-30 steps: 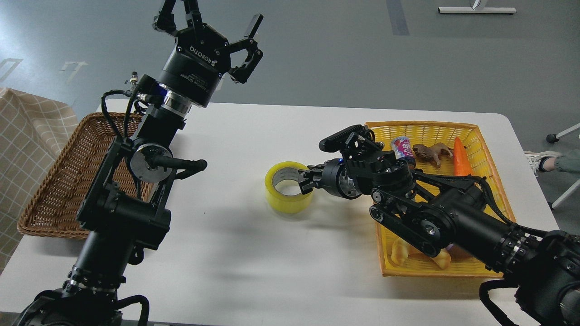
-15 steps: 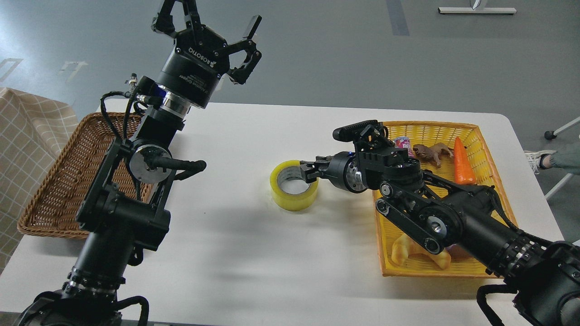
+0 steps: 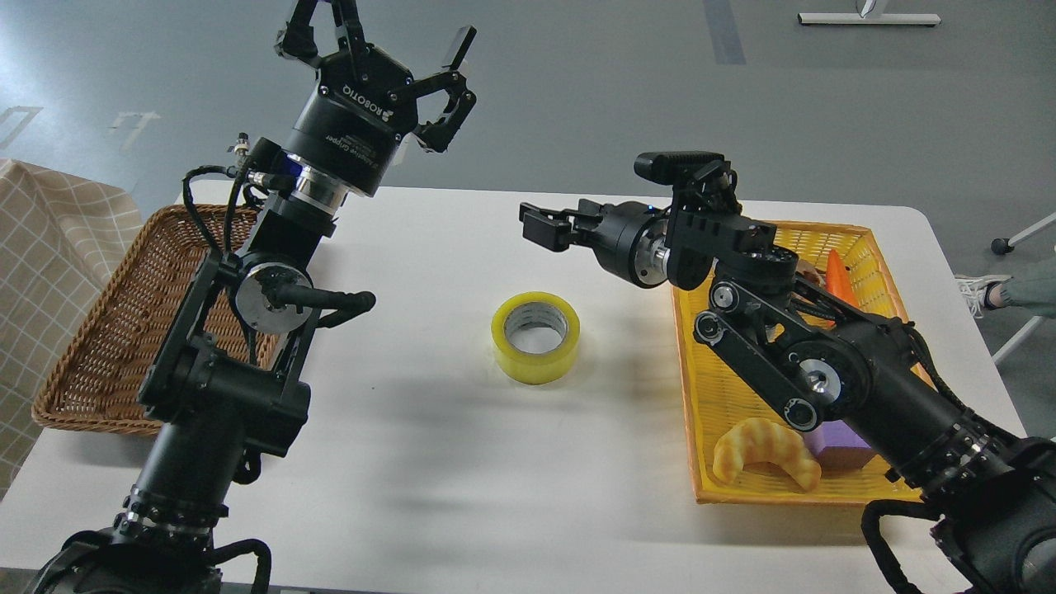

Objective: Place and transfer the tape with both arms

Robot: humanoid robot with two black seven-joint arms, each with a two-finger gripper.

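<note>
The left gripper (image 3: 375, 37) is cut off by the top edge; the right arm (image 3: 792, 363) hides most of the carrot (image 3: 836, 272), seemingly.

arms (image 3: 223, 388): black, jointed | silver joint discs | black cables | white ROBOTIQ lettering

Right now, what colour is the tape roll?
Translucent yellow with a grey-white core, tape, head view.

Bright, even, diffuse overhead lighting; no hard highlights. Soft blurry shadows on the tabletop (image 3: 462, 462): a faint one just in front of the tape (image 3: 535, 336), a broader one toward the near edge. Mild sheen on the tape's rim and on the grey floor behind the tabletop. Sharp focus throughout, no motion blur. Dark arm housings lose detail. Slight wide-angle bowing at the tabletop's far edge.
</note>
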